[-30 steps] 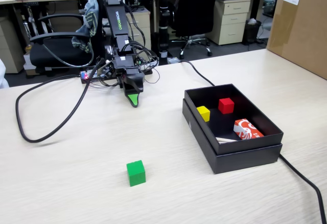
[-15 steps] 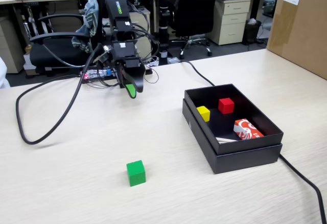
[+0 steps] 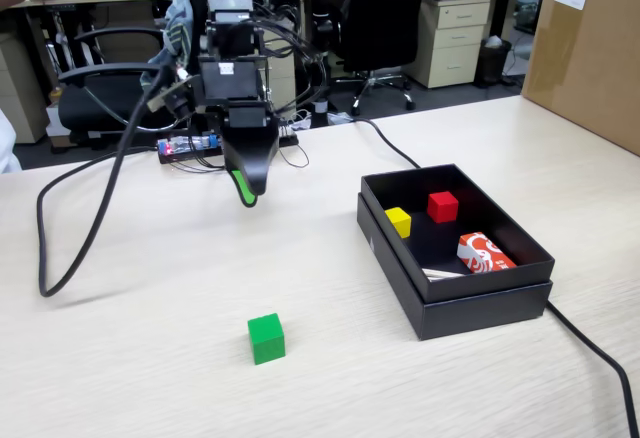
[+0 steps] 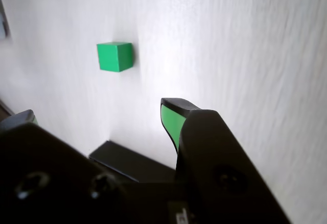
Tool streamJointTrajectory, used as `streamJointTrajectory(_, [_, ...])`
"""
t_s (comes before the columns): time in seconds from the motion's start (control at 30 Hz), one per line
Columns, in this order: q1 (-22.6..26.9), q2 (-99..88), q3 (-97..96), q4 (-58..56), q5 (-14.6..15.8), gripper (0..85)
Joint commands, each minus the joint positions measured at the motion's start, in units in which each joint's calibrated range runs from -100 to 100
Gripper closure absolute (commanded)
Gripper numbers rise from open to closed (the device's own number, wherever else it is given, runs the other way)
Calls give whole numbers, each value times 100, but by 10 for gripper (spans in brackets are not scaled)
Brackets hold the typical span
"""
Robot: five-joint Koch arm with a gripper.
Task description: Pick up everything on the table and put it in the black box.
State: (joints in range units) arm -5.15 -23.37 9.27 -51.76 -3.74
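tool (image 3: 246,194) – jaw gap not discernible | green cube (image 3: 266,338) – on table (image 3: 150,358), apart

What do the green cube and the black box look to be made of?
The green cube has flat, matte, evenly coloured faces without glare; painted wood or foam, I cannot tell which. The black box looks like matte cardboard: thin straight walls, sharp folded corners, no shine, nested in a matching base. The table shows a pale wood-grain pattern, likely laminate.
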Motion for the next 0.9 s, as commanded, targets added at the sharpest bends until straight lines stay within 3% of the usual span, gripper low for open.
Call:
streamJointTrajectory(0.0, [-34, 862, 1077, -20, -15, 383])
streamJointTrajectory(0.4, [-44, 3880, 2945, -20, -29, 383])
streamJointTrajectory(0.87, [-73, 5521, 4196, -107, -107, 407])
